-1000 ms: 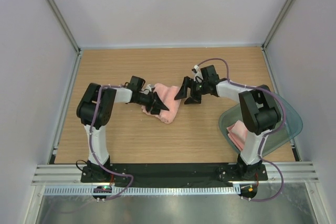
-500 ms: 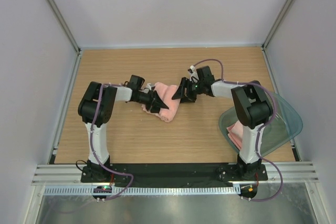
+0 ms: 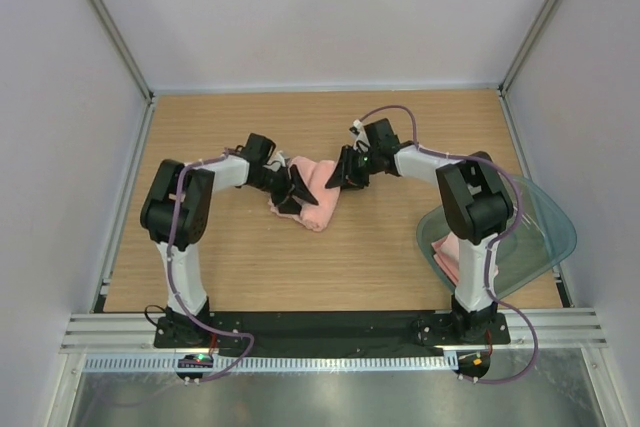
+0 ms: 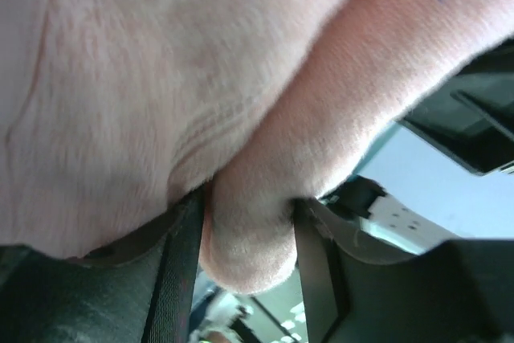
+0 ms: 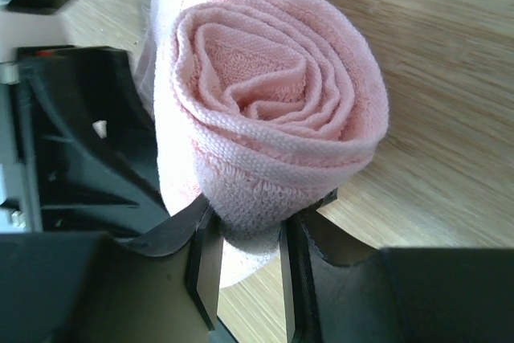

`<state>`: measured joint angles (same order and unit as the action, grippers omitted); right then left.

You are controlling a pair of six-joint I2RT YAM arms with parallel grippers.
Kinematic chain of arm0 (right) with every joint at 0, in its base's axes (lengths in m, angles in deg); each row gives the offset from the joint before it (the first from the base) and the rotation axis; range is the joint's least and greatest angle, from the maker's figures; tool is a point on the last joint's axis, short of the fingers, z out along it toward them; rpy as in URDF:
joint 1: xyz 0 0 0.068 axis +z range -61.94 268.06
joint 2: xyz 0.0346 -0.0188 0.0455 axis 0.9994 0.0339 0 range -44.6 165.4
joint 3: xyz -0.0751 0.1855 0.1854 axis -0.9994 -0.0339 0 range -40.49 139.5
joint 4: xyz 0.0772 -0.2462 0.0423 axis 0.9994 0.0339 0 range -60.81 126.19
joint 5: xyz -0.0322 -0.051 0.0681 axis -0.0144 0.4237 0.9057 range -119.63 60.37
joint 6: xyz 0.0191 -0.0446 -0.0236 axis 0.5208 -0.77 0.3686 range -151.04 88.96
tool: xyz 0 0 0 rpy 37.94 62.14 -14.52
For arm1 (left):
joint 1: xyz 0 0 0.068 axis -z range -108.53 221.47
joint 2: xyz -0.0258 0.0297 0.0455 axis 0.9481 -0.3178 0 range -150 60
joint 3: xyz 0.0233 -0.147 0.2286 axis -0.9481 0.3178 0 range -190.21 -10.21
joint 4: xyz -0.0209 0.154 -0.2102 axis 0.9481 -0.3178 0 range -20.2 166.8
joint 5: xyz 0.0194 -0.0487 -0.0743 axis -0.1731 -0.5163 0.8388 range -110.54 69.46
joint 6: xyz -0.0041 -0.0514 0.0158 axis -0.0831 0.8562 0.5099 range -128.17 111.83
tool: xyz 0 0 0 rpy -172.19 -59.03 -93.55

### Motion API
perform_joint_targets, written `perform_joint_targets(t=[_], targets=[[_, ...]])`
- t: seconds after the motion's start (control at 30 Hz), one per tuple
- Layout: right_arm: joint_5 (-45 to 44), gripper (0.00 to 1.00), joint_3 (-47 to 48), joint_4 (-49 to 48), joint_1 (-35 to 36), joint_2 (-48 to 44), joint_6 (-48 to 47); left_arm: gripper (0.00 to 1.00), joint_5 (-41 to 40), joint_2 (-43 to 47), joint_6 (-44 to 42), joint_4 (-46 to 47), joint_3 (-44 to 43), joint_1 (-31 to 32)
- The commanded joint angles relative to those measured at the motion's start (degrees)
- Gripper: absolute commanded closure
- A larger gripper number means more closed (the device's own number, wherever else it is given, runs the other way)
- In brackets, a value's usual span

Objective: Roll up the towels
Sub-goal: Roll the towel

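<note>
One salmon-pink towel (image 3: pixel 325 202) lies rolled up on the wooden table (image 3: pixel 230 267) near its middle. My left gripper (image 3: pixel 296 191) comes at it from the left, and a thick fold of towel (image 4: pixel 161 78) fills the gap between its fingers (image 4: pixel 181 267), touching both. My right gripper (image 3: pixel 341 173) meets the roll's far right end. In the right wrist view the spiral end of the towel (image 5: pixel 273 94) faces the camera, and my right gripper (image 5: pixel 249 214) is shut on its lower edge. A second towel (image 3: pixel 450 252) lies in the tub.
The translucent grey-green tub (image 3: pixel 555 232) stands at the right near edge, beside the right arm's base. Grey walls and metal posts enclose the table on three sides. Bare wood lies in front of and behind the roll.
My right gripper has moved left onto the roll's end and closed on it. My left gripper has shifted slightly toward the back with its jaws a little wider, the towel still between them.
</note>
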<state>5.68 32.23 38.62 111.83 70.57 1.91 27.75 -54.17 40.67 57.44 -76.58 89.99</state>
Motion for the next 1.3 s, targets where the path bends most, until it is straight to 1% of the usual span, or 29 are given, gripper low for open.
perform_joint_targets(t=[0.0,0.03,0.07,0.13,0.17,0.23,0.27,0.3,0.33,0.37,0.4,0.53,0.6,0.73,0.9,1.07,1.1,1.2,1.23,1.27], targets=[[-5.78,0.78,5.13,9.19,1.01,1.37,-4.03,0.5,-14.79,5.7,-8.48,-12.01,-2.54,0.19],[-6.56,0.78,6.01,11.55,1.36,1.63,-4.29,0.49,-16.29,6.84,-9.37,-13.76,-2.97,0.37],[-6.74,0.79,6.8,12.62,1.45,1.98,-4.56,0.5,-20.39,7.81,-10.25,-14.74,-3.24,0.55],[-7.62,0.8,8.91,15.51,2.15,2.86,-5.35,0.5,-25.76,10.19,-13.32,-17.98,-4.73,1.86],[-8.41,0.8,9.62,16.57,2.59,3.12,-5.7,0.51,-30.23,10.89,-13.94,-18.78,-5.08,2.39],[-9.46,0.8,11.81,19.46,3.12,3.91,-6.14,0.51,-34.13,14.14,-15.0,-19.32,-5.35,3.71],[-9.99,0.8,12.52,20.35,3.73,4.18,-6.4,0.52,-35.8,15.54,-15.35,-19.32,-5.35,5.71],[-10.87,0.8,13.13,21.15,4.09,4.27,-6.49,0.52,-39.99,16.86,-15.61,-19.32,-5.44,6.95],[-11.14,0.8,14.45,21.94,4.35,4.7,-6.49,0.52,-42.12,19.14,-16.49,-19.14,-5.96,8.27],[-11.4,0.8,15.15,23.6,4.7,4.97,-6.41,0.51,-44.58,20.12,-16.93,-19.14,-6.4,11.59],[-12.01,0.8,15.68,24.22,4.88,5.15,-6.49,0.51,-47.91,21.0,-17.37,-19.05,-6.67,13.01],[-13.16,0.8,19.72,28.52,5.58,6.55,-6.49,0.5,-53.81,22.32,-19.13,-18.79,-8.16,19.78],[-13.69,0.8,20.96,29.41,6.02,7.08,-6.84,0.48,-54.62,22.06,-19.22,-18.09,-8.08,22.94],[-13.78,0.8,21.66,30.3,6.29,7.52,-6.76,0.48,-55.41,19.43,-18.34,-16.59,-8.51,26.46],[-13.34,0.81,21.58,30.21,6.46,7.17,-7.02,0.47,-56.9,14.34,-16.59,-16.68,-9.57,27.27],[-13.08,0.8,21.58,30.3,6.46,6.91,-7.55,0.47,-57.08,10.03,-16.93,-15.8,-9.83,27.27],[-12.55,0.8,21.58,30.21,6.38,6.9,-7.55,0.46,-58.13,9.41,-16.94,-15.8,-9.92,27.27],[-12.55,0.79,21.58,30.47,6.38,6.82,-8.07,0.39,-62.16,7.65,-16.32,-16.68,-9.48,27.27],[-12.63,0.77,21.66,30.56,6.46,6.73,-8.08,0.34,-62.96,7.21,-16.15,-16.85,-9.48,27.27],[-12.63,0.77,21.58,30.65,6.46,6.73,-8.25,0.32,-63.32,7.21,-16.14,-16.86,-8.96,27.27]])
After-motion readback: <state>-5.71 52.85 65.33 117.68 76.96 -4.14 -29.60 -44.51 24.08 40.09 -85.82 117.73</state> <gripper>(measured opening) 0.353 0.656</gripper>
